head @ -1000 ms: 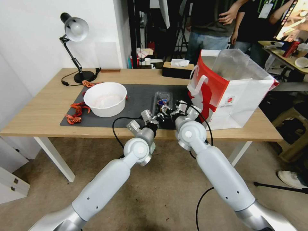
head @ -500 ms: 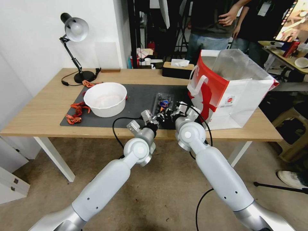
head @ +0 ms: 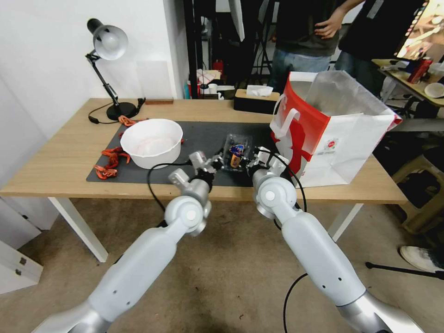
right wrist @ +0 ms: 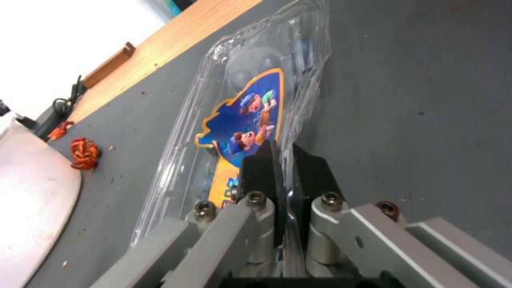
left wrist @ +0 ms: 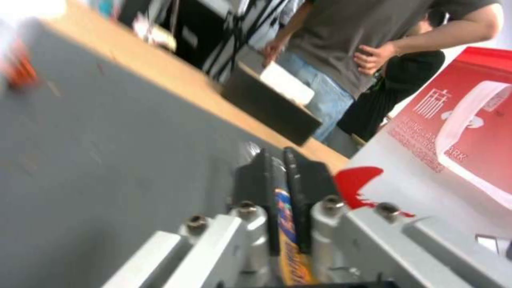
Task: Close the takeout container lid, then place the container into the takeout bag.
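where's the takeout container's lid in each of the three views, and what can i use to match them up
Head view: the lid lies on the dark mat, between the two grippers, just left of the takeout bag.
Left wrist view: a strip of the lid's colourful sticker shows between the left gripper fingers.
Right wrist view: the lid, sticker up, runs out from the right gripper.
Shared landmark: the colourful sticker.

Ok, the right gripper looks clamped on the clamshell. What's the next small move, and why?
Probably draw the left gripper further back. The left gripper is opening and only the right gripper is shut on an edge of the takeout container, whose lid looks folded down, and it sits low on the dark mat beside the taller takeout bag.
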Available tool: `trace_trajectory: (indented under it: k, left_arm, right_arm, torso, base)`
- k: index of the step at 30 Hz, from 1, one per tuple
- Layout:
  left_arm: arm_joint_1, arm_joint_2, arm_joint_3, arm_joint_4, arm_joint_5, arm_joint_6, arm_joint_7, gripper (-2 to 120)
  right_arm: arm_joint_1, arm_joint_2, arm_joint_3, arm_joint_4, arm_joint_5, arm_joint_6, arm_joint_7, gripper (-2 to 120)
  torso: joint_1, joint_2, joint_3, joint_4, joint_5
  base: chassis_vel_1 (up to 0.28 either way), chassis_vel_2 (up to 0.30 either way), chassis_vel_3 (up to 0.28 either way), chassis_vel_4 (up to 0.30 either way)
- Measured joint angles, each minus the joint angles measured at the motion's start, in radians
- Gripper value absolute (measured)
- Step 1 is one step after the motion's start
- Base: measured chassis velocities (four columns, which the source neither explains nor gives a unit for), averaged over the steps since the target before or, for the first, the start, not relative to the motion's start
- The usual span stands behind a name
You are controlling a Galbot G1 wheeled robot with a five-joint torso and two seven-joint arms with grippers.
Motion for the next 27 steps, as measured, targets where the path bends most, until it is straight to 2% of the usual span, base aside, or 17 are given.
trace_trajectory:
  k: [1,5,6,7,9,12,13,16,18,20,21,25,27]
  left_arm:
    - [0.000,0.000,0.000,0.000,0.000,0.000,0.000,7]
    - [0.100,0.064,-0.071,-0.096,0.158,0.004,0.019,27]
    - [0.100,0.064,-0.071,-0.096,0.158,0.004,0.019,27]
    - [0.130,0.079,-0.091,-0.118,0.217,0.009,0.019,33]
    - [0.144,0.085,-0.101,-0.127,0.244,0.013,0.020,36]
    - [0.236,0.126,-0.158,-0.185,0.407,0.034,0.025,54]
    - [0.236,0.126,-0.158,-0.185,0.407,0.034,0.025,54]
    - [0.317,0.151,-0.210,-0.229,0.499,0.045,0.011,69]
    - [0.330,0.153,-0.218,-0.236,0.511,0.045,0.007,71]
    - [0.387,0.156,-0.253,-0.264,0.546,0.049,-0.009,82]
    - [0.387,0.156,-0.253,-0.264,0.546,0.049,-0.009,82]
    - [0.475,0.153,-0.316,-0.290,0.593,0.034,-0.015,97]
    - [0.498,0.152,-0.329,-0.295,0.603,0.027,-0.015,99]
  right_arm:
    - [0.000,0.000,0.000,0.000,0.000,0.000,0.000,0]
    - [-0.003,0.004,-0.004,0.003,-0.007,0.000,-0.002,0]
    - [-0.003,0.004,-0.004,0.003,-0.007,0.000,-0.002,0]
    - [-0.003,0.005,-0.006,0.004,-0.009,0.000,-0.002,0]
    - [-0.003,0.005,-0.006,0.004,-0.010,0.000,-0.002,0]
    - [-0.003,0.007,-0.007,0.006,-0.015,0.001,-0.003,0]
    - [-0.003,0.007,-0.007,0.006,-0.015,0.001,-0.003,0]
    - [-0.005,0.006,-0.007,0.009,-0.017,0.001,-0.004,0]
    - [-0.005,0.006,-0.007,0.010,-0.017,0.001,-0.004,0]
    - [-0.007,0.006,-0.007,0.012,-0.020,0.001,-0.005,0]
    - [-0.007,0.006,-0.007,0.012,-0.020,0.001,-0.005,0]
    - [-0.012,0.001,-0.006,0.018,-0.022,0.001,-0.006,0]
    - [-0.013,0.000,-0.006,0.020,-0.022,0.002,-0.006,0]
  torso:
    - [0.000,0.000,0.000,0.0000,0.0000]
    - [0.000,0.000,0.000,0.0001,0.0000]
    - [0.000,0.000,0.000,0.0001,0.0000]
    - [0.000,0.000,0.000,-0.0001,-0.0001]
    - [0.000,0.000,0.000,0.0001,0.0001]
    - [0.000,0.000,0.000,0.0002,0.0001]
    - [0.000,0.000,0.000,0.0002,0.0001]
    - [0.000,0.000,0.000,0.0001,0.0001]
    - [0.000,0.000,0.000,0.0001,0.0001]
    - [0.000,0.000,0.000,0.0001,0.0000]
    - [0.000,0.000,0.000,0.0001,0.0000]
    - [0.000,0.000,0.000,0.0000,0.0002]
    - [0.000,0.000,0.000,0.0001,0.0002]
  base:
    - [0.000,0.000,0.000,0.000]
    - [0.000,0.000,0.000,0.000]
    - [0.000,0.000,0.000,0.000]
    - [0.000,0.000,0.000,0.000]
    - [0.000,0.000,0.000,0.000]
    - [0.000,0.000,0.000,0.000]
    - [0.000,0.000,0.000,0.000]
    - [0.000,0.000,0.000,0.000]
    - [0.000,0.000,0.000,0.000]
    - [0.000,0.000,0.000,0.000]
    - [0.000,0.000,0.000,0.000]
    - [0.000,0.000,0.000,0.000]
    - [0.000,0.000,0.000,0.000]
